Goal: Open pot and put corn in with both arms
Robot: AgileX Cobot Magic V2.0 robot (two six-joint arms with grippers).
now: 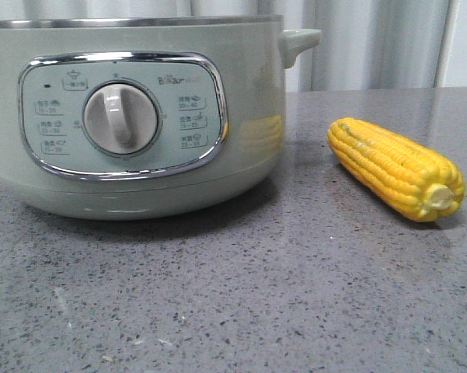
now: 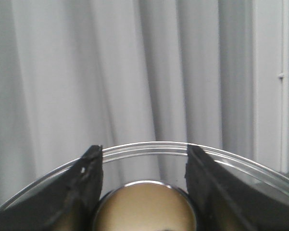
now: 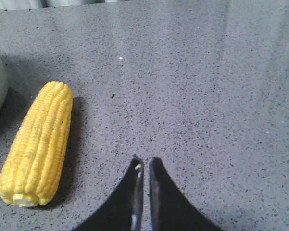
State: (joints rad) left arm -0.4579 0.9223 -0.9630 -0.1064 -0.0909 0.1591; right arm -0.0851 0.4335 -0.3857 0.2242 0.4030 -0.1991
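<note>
corn (image 3: 37,144) beside right fingers (image 3: 135,192), apart | right nearly pressed together | left fingers (image 2: 89,180) spread astride lid knob (image 2: 144,207)

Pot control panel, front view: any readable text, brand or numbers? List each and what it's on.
"Bear": brand mark on the pot's control panel, above and right of the white dial; blurred, so a probable reading.
Small boxed labels left and right of the dial: characters with number ranges, too small to read.
Icon box at the panel's upper left: unreadable.
Corn, grey table, both wrist views: no text.
</note>
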